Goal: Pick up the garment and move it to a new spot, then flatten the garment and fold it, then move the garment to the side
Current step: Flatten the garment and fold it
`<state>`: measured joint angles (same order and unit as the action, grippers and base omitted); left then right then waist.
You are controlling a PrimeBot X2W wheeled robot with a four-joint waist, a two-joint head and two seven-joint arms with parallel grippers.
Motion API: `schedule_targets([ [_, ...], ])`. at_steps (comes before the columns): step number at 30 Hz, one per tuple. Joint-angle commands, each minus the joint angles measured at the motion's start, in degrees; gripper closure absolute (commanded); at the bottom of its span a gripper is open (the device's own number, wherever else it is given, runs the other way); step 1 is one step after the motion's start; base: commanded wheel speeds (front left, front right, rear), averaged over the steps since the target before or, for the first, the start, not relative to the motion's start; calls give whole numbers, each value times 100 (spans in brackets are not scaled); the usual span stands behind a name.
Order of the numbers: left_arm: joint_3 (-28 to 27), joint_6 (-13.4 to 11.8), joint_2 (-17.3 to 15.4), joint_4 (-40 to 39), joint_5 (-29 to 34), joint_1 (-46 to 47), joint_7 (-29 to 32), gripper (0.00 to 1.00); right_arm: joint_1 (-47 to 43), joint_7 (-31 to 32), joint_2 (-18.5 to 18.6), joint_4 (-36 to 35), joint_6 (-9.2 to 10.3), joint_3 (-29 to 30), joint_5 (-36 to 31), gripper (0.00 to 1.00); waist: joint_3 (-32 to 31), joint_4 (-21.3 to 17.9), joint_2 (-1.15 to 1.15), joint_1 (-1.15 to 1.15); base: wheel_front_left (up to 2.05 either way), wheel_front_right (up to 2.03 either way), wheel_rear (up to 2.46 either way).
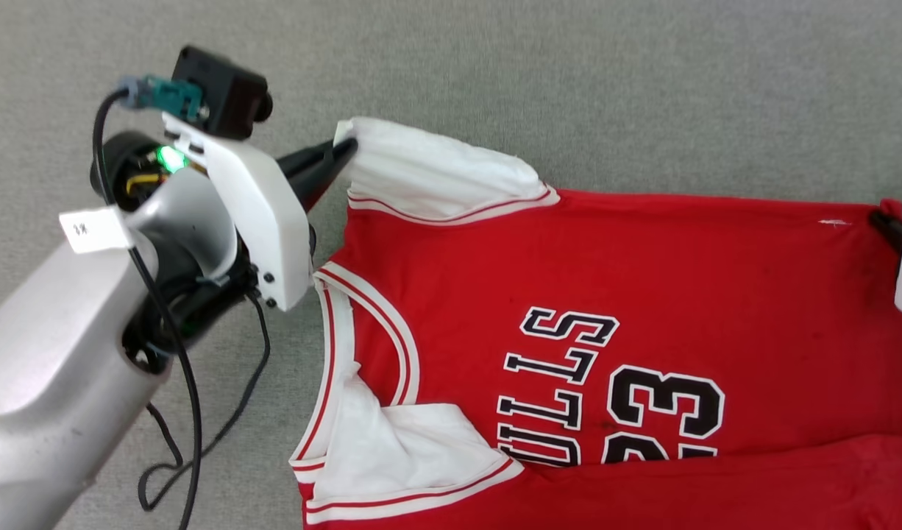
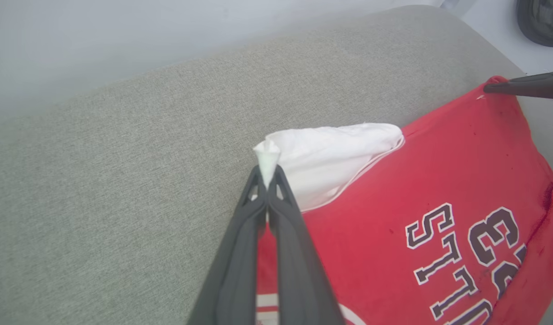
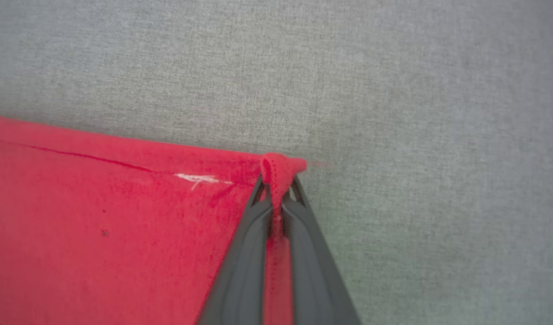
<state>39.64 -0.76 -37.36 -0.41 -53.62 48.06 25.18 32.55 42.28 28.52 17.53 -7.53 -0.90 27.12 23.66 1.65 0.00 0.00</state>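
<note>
Left claw (image 2: 268,179) pinches sleeve tip (image 2: 266,151); right claw (image 3: 278,189) pinches hem corner (image 3: 283,164). Jersey (image 1: 642,258) spans between them, long axis claw-to-claw.

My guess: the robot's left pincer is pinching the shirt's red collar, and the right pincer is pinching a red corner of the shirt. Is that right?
Not quite. The left pincer is pinching the tip of the white sleeve, not the red collar, as the left wrist view shows. The right pincer does pinch a red corner of the shirt.
</note>
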Motion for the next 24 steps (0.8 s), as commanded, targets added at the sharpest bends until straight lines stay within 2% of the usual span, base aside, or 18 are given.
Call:
schedule_targets([
  [1, -23, -40, 15, 6, -20, -121, -60, 100, -138, -89, 40, -7, 9, -5, 99, 100, -173, 1, 0, 0, 0, 0, 0],
  [7, -31, -153, 28, 1, -86, -595, -382, 100, -674, -651, 141, -104, 9, 192, 440, 100, -584, 59, 0, 0, 0, 0, 0],
  [12, -4, -266, -35, -91, -157, -1151, -631, 100, -1381, -1022, 83, -304, 9, 286, 731, 100, -969, 134, 0, 0, 0, 0, 0],
  [24, 152, -657, -300, -748, -293, -2540, -1005, 100, -2771, -1313, 46, -905, 8, 423, 1129, 100, -1407, 178, 0, 0, 0, 0, 0],
])
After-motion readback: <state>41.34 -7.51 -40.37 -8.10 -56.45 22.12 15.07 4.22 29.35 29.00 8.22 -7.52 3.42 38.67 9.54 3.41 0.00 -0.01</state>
